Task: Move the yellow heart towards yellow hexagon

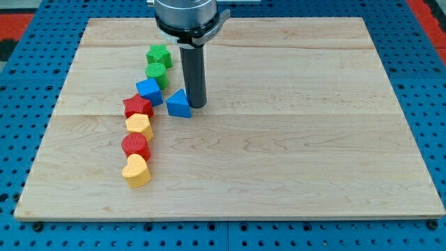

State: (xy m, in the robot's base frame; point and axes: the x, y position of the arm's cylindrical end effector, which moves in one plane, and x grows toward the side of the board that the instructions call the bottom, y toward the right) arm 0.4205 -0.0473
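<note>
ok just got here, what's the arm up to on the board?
A single arm with a dark rod is pushing coloured blocks on a wooden board. My tip sits beside the blue triangular block, on its right in the view, near the middle of a curved chain of blocks. The yellow heart block lies at the chain's bottom end, with a red round block between it and the yellow hexagon block. The tip is well away from the heart, so that push hasn't begun.

Single high, front-facing view over board (279, 139)
</note>
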